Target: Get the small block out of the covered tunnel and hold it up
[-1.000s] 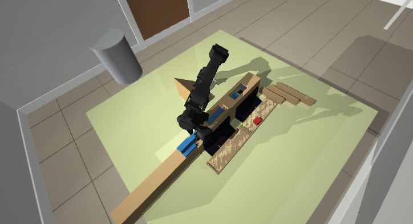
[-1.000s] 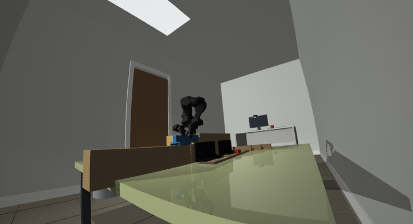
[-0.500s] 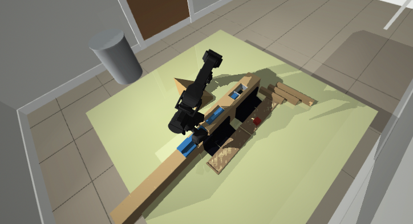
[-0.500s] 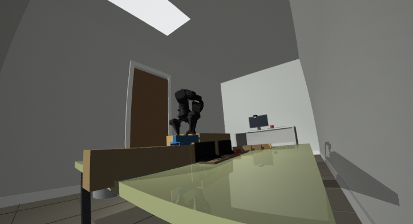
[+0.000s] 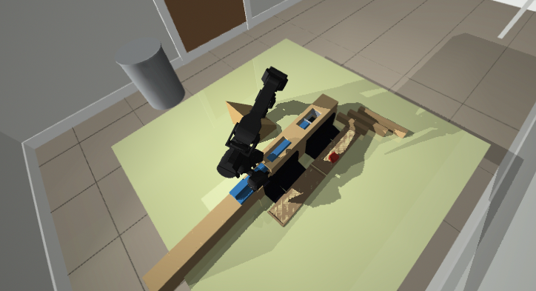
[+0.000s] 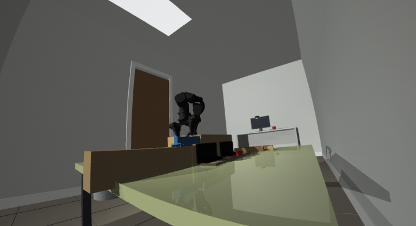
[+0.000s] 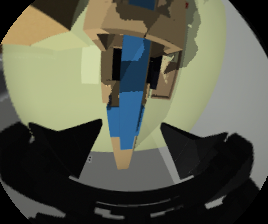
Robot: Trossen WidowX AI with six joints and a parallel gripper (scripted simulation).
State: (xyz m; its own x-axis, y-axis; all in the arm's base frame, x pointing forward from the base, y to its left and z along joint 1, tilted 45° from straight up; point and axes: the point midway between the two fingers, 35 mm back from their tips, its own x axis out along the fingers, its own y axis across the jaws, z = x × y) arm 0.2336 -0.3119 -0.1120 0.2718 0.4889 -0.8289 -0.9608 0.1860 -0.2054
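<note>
The covered wooden tunnel (image 5: 293, 131) (image 6: 215, 138) runs diagonally over the table, with windows in its top and two black openings in its side. Blue cage parts show through the windows, and a blue length (image 5: 239, 190) (image 6: 187, 141) (image 7: 131, 102) sticks out at the near end. My gripper (image 5: 248, 175) (image 6: 184, 134) (image 7: 132, 123) is open and empty, its fingers spread on either side above that blue length. A small red block (image 5: 333, 157) (image 6: 239, 153) lies outside the tunnel, in the shallow tray beside the openings. The arm hides part of the blue length in the top view.
A long wooden beam (image 5: 195, 240) (image 6: 139, 164) runs on from the near end and overhangs the table edge. The shallow tray (image 5: 281, 218) lies along the tunnel's side. Several wooden rods (image 5: 382, 121) lie past its far end. A wooden wedge (image 5: 235, 112) stands behind the arm.
</note>
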